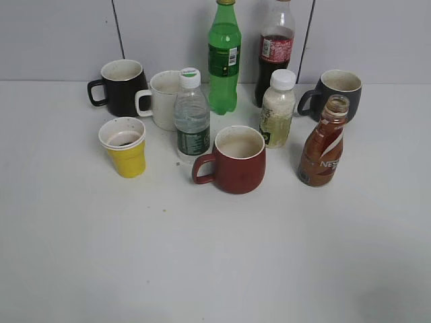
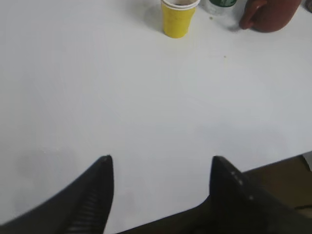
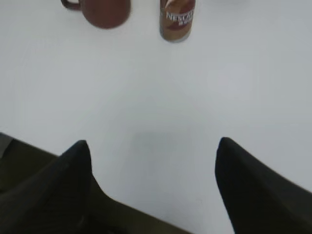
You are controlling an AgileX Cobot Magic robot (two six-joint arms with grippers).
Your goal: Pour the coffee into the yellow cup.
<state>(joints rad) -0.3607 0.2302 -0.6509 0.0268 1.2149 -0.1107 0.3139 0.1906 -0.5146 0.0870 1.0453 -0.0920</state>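
Observation:
The brown Nescafe coffee bottle (image 1: pixel 324 142) stands uncapped at the right of the group; it also shows at the top of the right wrist view (image 3: pixel 177 19). The yellow cup (image 1: pixel 124 147) with a white rim stands at the left, dark liquid inside; it also shows at the top of the left wrist view (image 2: pixel 179 17). My left gripper (image 2: pixel 161 161) is open and empty over bare table near the front edge, far from the cup. My right gripper (image 3: pixel 153 144) is open and empty, well short of the bottle. Neither gripper shows in the exterior view.
A red mug (image 1: pixel 235 160) stands in the middle, a water bottle (image 1: pixel 192 118) beside it. Behind are a black mug (image 1: pixel 120 87), a white mug (image 1: pixel 161 99), a green bottle (image 1: pixel 223 57), a cola bottle (image 1: pixel 275 50), a white-capped bottle (image 1: pixel 277 110) and a dark mug (image 1: pixel 335 91).

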